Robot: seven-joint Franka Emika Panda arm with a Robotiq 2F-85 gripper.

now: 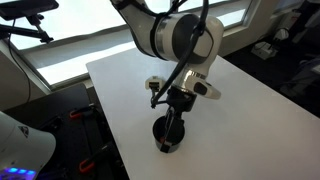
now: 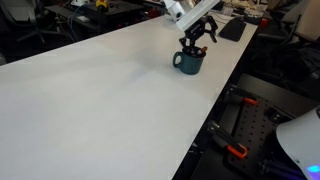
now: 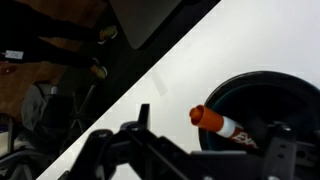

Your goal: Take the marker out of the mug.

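Now the gripper point(image 1: 170, 122), jaws spread wide, hovers at the mug point(image 2: 189, 62). Centre them on the marker point(image 3: 216, 122) before closing.

A: What colour is the marker point(image 3: 225, 127)?
B: Orange-red at the tip, then a whitish band, then dark.
A: And the mug point(image 2: 189, 63)?
B: Very dark, near black, with a bluish-green cast in an exterior view.
A: The tabletop point(image 2: 100, 100)?
B: Plain white.
A: The pincer point(image 3: 195, 150)?
B: Black. The arm point(image 1: 180, 38) above it is white and dark grey.
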